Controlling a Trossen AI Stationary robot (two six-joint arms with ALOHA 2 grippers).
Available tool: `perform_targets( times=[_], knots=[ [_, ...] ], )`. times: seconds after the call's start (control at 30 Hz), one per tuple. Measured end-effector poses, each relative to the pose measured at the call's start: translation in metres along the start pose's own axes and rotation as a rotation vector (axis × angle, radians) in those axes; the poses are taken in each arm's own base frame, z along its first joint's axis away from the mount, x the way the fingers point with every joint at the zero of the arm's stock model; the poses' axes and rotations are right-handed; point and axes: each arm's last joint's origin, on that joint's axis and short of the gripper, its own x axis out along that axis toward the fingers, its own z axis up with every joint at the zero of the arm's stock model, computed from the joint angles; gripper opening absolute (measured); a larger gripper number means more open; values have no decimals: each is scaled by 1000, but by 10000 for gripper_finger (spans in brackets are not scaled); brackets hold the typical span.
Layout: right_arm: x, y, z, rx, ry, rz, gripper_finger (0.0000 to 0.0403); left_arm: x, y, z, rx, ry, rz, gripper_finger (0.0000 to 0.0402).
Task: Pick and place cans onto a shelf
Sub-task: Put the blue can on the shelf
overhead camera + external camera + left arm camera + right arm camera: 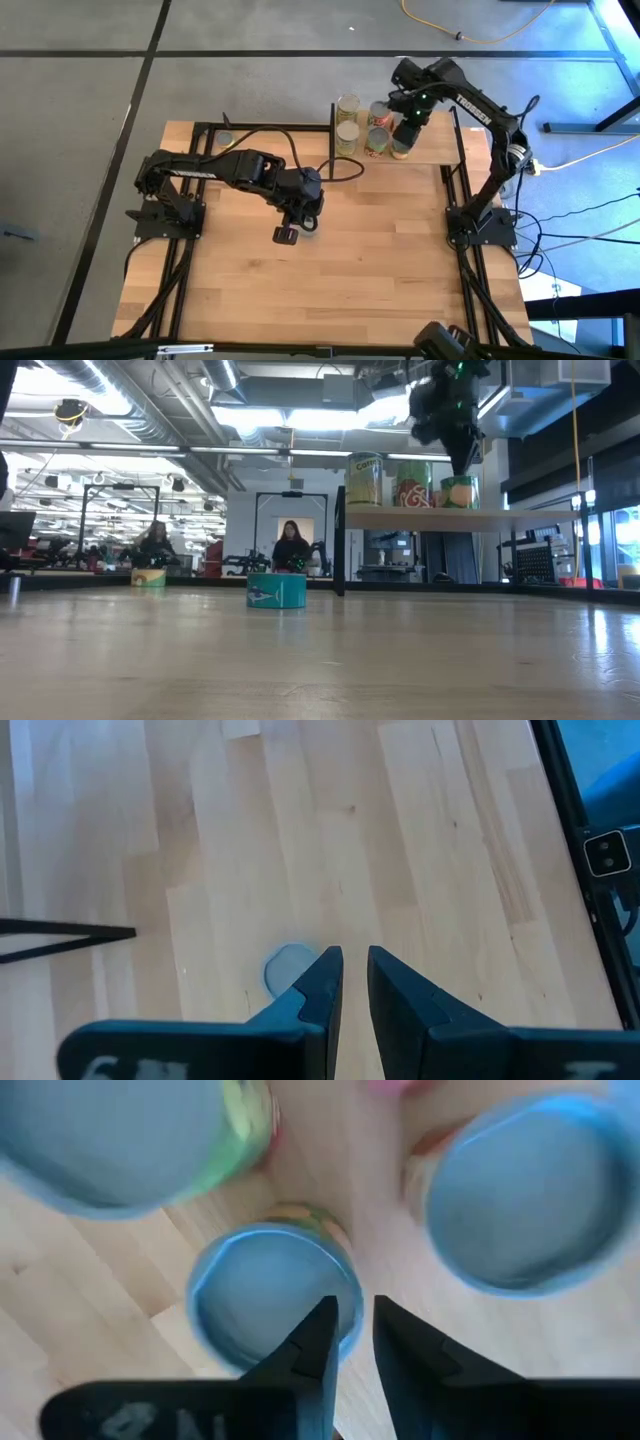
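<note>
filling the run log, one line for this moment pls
right gripper: above shelved round tins | left gripper: over teal tin on table

My overhead feed is evenly lit and sharp, with a cool bluish cast at the right edge. From table height, bright ceiling strips (290, 420) glare behind the dark, motion-smeared right gripper (452, 420), and the tabletop (320, 660) shows a soft sheen. On the right wrist feed, 3 cans (275, 1295) are blurred. The left wrist feed is crisp, with faint shadows.
</note>
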Motion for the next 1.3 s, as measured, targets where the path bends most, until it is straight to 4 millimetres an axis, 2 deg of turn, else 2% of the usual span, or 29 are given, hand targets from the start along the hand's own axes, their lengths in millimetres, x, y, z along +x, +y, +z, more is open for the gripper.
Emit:
perform_targets(
  times=[0.13,0.3,0.43,0.5,0.6,0.7,0.83,0.97,1.13,1.3],
  knots=[
    [-42,8,-8,-16,-155,-39,68,-13,2,-5,-60,-4,23,45],
    [-94,28,-30,-68,-355,-82,68,-28,10,-20,-302,73,100,45],
    [-122,43,-49,-109,-464,-94,69,-28,14,-31,-401,180,155,45],
    [-132,49,-58,-126,-509,-97,69,-23,17,-28,-410,168,157,45],
    [-145,55,-72,-144,-563,-102,69,-6,21,-28,-390,150,156,45],
    [-151,60,-82,-157,-591,-104,69,23,25,-30,-291,106,148,45],
    [-158,63,-94,-165,-622,-108,69,59,26,-46,-166,133,141,45],
    [-162,65,-101,-166,-641,-112,69,99,28,-68,-155,121,144,45],
    [-165,66,-108,-168,-659,-116,69,125,32,-89,-168,101,154,45],
    [-165,66,-108,-168,-659,-116,69,141,38,-106,-229,89,179,45]
  ],
)
